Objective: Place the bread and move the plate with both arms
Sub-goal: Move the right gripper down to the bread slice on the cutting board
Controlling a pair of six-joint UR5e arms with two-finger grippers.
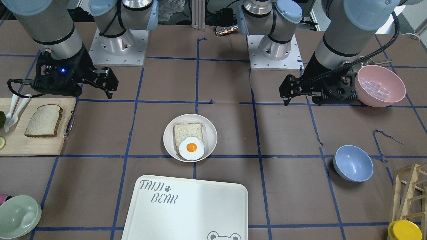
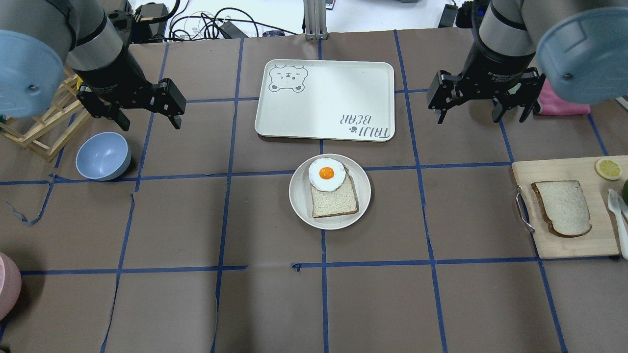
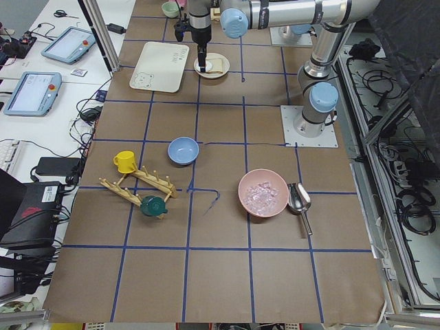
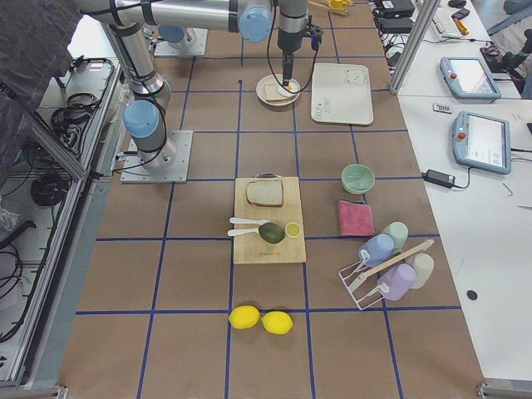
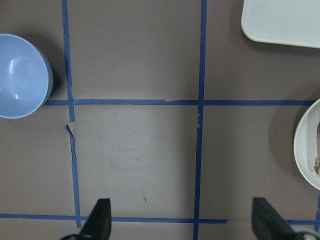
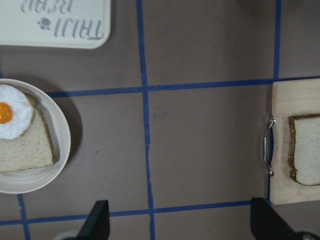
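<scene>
The bread [image 2: 562, 208] lies on the board [image 2: 569, 245], well apart from the plate [image 2: 298, 196], which holds another slice [image 2: 336, 202] and an egg [image 2: 327, 173]. The left gripper [image 2: 149, 121] and right gripper [image 2: 483, 116] hang spread wide, empty.

The table [image 2: 196, 220] is seen from behind and above the robot in the overhead view and steeply from across it in the front-facing view, the plate [image 1: 210, 135] being centred in both. It is viewed lengthwise from afar by the two end cameras, the plate small in the distance. The wrist cameras are pointed straight down from close above, plate rim and tray [image 6: 50, 30] corner being shared.
</scene>
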